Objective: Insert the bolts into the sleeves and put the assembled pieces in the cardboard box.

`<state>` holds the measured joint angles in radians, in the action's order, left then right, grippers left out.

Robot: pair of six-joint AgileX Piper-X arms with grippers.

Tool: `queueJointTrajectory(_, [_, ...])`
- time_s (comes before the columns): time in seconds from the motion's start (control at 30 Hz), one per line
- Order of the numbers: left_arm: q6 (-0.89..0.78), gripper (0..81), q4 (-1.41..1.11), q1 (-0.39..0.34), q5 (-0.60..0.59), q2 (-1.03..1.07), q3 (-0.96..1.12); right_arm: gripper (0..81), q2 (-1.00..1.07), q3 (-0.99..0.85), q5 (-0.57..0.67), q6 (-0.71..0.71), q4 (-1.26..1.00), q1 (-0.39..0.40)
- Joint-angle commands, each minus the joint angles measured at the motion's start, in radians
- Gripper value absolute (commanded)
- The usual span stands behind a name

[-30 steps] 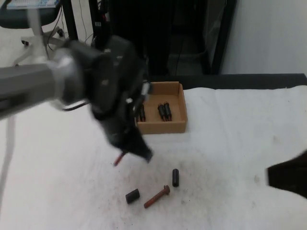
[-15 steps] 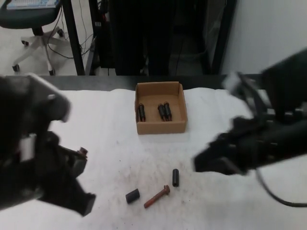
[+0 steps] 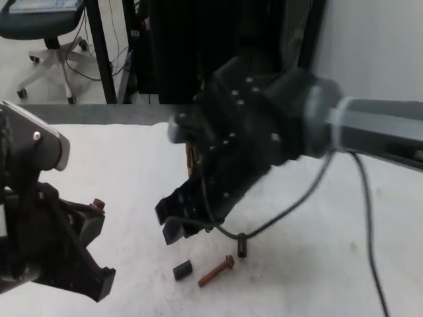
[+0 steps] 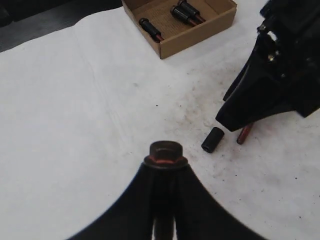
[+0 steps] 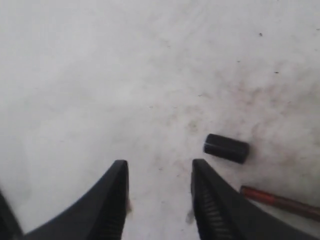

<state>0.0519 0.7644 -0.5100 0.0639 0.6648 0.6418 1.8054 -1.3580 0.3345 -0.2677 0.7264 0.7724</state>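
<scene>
My left gripper point(image 4: 165, 167) is shut on a rust-coloured bolt point(image 4: 165, 151), whose hex head sticks up between the fingers. In the high view this gripper point(image 3: 92, 214) is low at the left with the bolt point(image 3: 98, 205). My right gripper point(image 5: 159, 175) is open just above the cloth, close to a black sleeve point(image 5: 226, 148) and a loose bolt point(image 5: 280, 201). From above, the right gripper point(image 3: 175, 228) hangs just above and left of the sleeve point(image 3: 182, 269) and the bolt point(image 3: 217, 271). A second sleeve point(image 3: 242, 246) lies partly under its cable. The cardboard box point(image 4: 195, 40) holds three assembled pieces point(image 4: 182, 11).
A white cloth point(image 3: 330, 264) covers the bench, smudged dark around the loose parts. The right arm's bulk point(image 3: 264, 132) covers most of the box in the high view. An office chair point(image 3: 46, 26) and dark equipment stand behind the bench.
The left arm pulled back from mid-bench to the near left, keeping the bolt. The right arm swung in from the right to the middle, now above the loose parts and hiding the box.
</scene>
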Motion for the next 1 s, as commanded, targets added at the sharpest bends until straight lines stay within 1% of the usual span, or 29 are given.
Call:
queueJointTrajectory(0.0, [-0.007,0.0,0.033,0.026,0.009,-0.034,0.004,39.6,0.040,-0.065,-0.082,0.046,0.057,0.015])
queueJointTrajectory(0.13, [0.020,0.0,0.077,0.034,0.009,-0.080,0.004,39.6,0.083,-0.072,-0.098,0.165,0.074,0.028])
queueJointTrajectory(0.27, [0.033,0.0,0.096,0.034,0.009,-0.117,0.004,39.6,0.126,-0.072,-0.098,0.187,0.160,0.038])
queueJointTrajectory(0.33, [0.033,0.0,0.093,0.034,0.009,-0.130,0.004,39.6,0.149,-0.072,-0.114,0.268,0.191,0.045])
queueJointTrajectory(0.43, [0.040,0.0,0.092,0.034,0.009,-0.132,0.004,39.6,0.174,-0.072,-0.215,0.436,0.214,0.059])
queueJointTrajectory(0.53, [0.056,0.0,0.093,0.034,0.009,-0.132,0.004,39.6,0.177,-0.072,-0.267,0.551,0.186,0.067])
queueJointTrajectory(0.83, [0.062,0.0,0.093,0.034,0.009,-0.132,0.004,39.6,0.177,-0.072,-0.270,0.816,0.045,0.067])
queueJointTrajectory(0.97, [0.098,0.0,0.093,0.034,0.011,-0.132,0.004,39.6,0.177,-0.072,-0.270,0.884,0.026,0.067])
